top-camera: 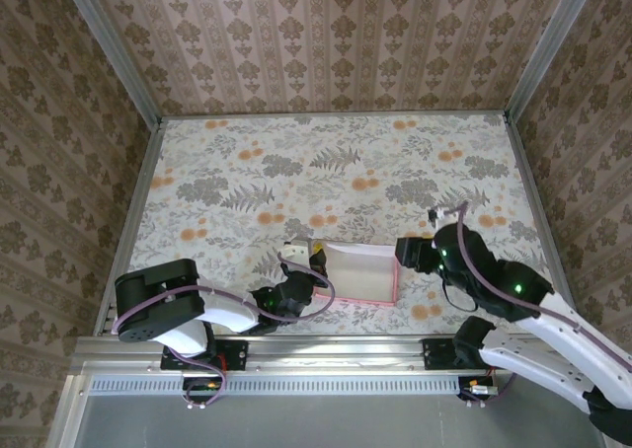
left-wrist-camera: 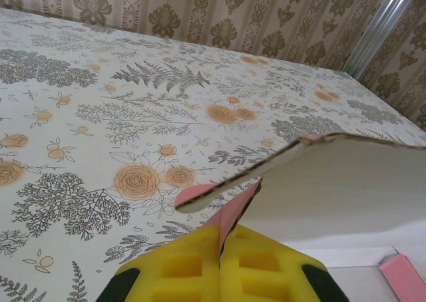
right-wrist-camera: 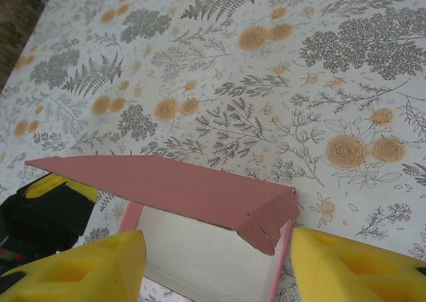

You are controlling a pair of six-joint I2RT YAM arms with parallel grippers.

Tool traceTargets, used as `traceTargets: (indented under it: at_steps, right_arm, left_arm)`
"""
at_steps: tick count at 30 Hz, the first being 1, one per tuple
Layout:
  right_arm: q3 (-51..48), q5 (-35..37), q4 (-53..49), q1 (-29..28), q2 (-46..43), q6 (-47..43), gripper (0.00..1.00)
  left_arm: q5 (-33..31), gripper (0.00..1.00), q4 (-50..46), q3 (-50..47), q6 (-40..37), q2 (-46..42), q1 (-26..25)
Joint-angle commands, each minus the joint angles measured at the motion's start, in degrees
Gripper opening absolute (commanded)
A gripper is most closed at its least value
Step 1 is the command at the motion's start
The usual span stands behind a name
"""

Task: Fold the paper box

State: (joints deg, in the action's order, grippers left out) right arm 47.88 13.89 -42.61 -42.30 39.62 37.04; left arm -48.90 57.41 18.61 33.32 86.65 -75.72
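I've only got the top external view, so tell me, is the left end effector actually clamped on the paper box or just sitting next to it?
Observer: Clamped. In the left wrist view, the left end effector has its yellow pads pressed together on a thin pink flap of the paper box.
Operator: Okay, and is the right one gripping the other end?
Observer: No. The right wrist view shows the right end effector open, with one yellow finger on each side of the box's end.
Operator: Are the walls standing up straight there?
Observer: Not the one in front of that camera. A long pink panel leans over the whitish inside, and its end tab is bent down at the corner.
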Motion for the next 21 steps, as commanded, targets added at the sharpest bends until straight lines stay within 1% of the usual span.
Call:
traceTargets:
  at_steps: [1,4,6,9,12,21]
  right_arm:
    - [3.6,-10.2,-2.8,4.5,5.8,-4.9,0.62]
    - [4.4,-16.3,-1.5,9.2,11.2,-5.7,0.62]
    - [4.2,-19.3,-0.6,10.9,14.0,-5.4,0.61]
    - [3.0,-22.5,1.1,11.8,16.2,-3.9,0.57]
    - [1.3,-24.3,2.4,12.0,16.9,-1.6,0.56]
    - [-2.4,-25.5,5.7,12.0,17.7,5.9,0.53]
  left_arm:
    - [0.1,0.00,0.8,-0.6,-0.9,1.1,-0.2]
    - [0.3,0.00,1.2,-0.5,-1.4,1.1,-0.2]
    - [0.4,0.00,1.3,-0.5,-1.7,1.1,-0.1]
    - [0.4,0.00,1.3,-0.6,-1.6,1.2,-0.1]
    - [0.7,0.00,1.1,-0.6,-1.4,1.2,-0.1]
    - [2.1,0.00,0.7,-0.4,0.0,1.8,-0.1]
